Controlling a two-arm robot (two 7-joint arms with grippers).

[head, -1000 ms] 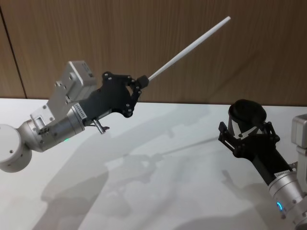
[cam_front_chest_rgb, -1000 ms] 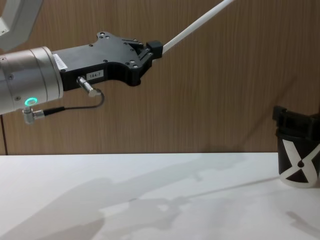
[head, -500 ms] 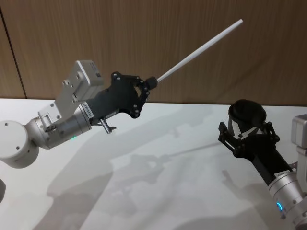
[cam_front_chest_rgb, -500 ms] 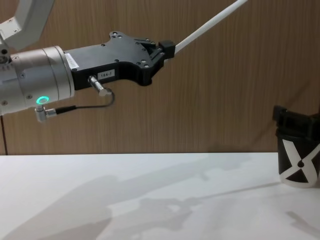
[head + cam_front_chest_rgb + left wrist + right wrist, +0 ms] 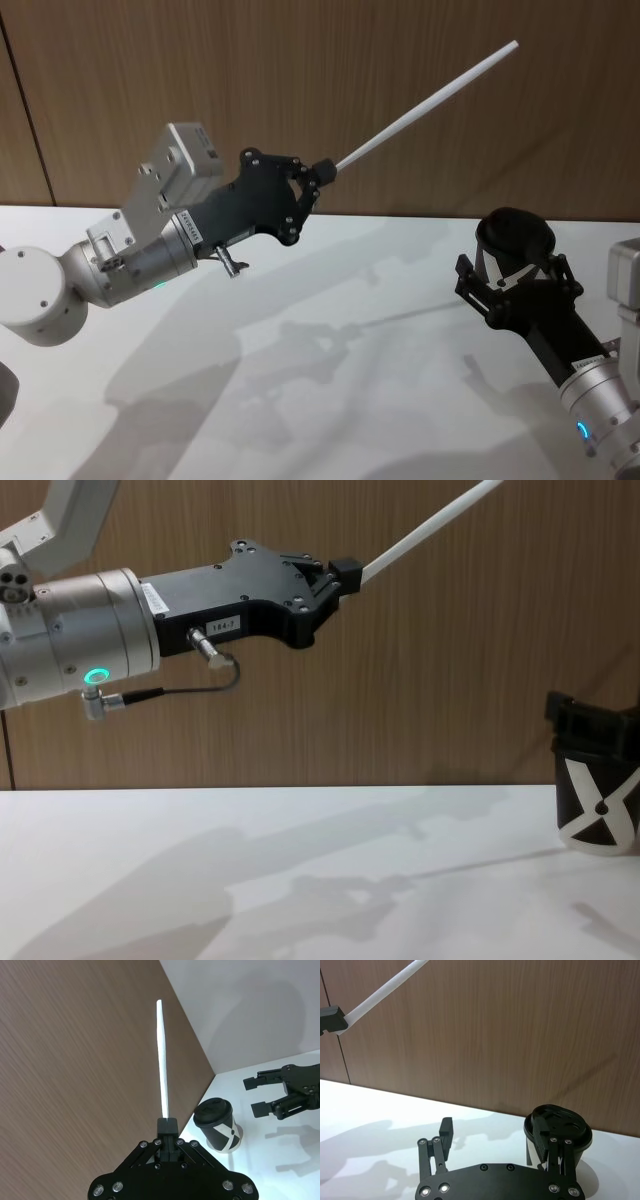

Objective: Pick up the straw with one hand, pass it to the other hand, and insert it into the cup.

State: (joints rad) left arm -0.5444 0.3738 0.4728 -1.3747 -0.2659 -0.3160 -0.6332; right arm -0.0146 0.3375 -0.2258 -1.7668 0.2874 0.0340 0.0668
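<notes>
My left gripper (image 5: 325, 170) is raised well above the table, shut on the lower end of the straw (image 5: 430, 100). The long white straw (image 5: 430, 525) slants up and to the right in front of the wood wall. The black cup (image 5: 513, 235) with a white X mark (image 5: 598, 815) stands upright on the table at the right. My right gripper (image 5: 512, 278) is low beside the cup and open. In the left wrist view the straw (image 5: 161, 1060) rises from the fingertips (image 5: 167, 1125), with the cup (image 5: 217, 1122) and the right gripper (image 5: 255, 1095) apart beyond it.
The white table (image 5: 330, 380) spreads between both arms, carrying only their shadows and the cup. A brown wood-panel wall (image 5: 300, 80) closes off the back. A thin dark cable with a metal plug (image 5: 215, 655) hangs under the left wrist.
My left gripper has carried the straw to the right, closer to the cup. The right gripper and the cup have stayed put.
</notes>
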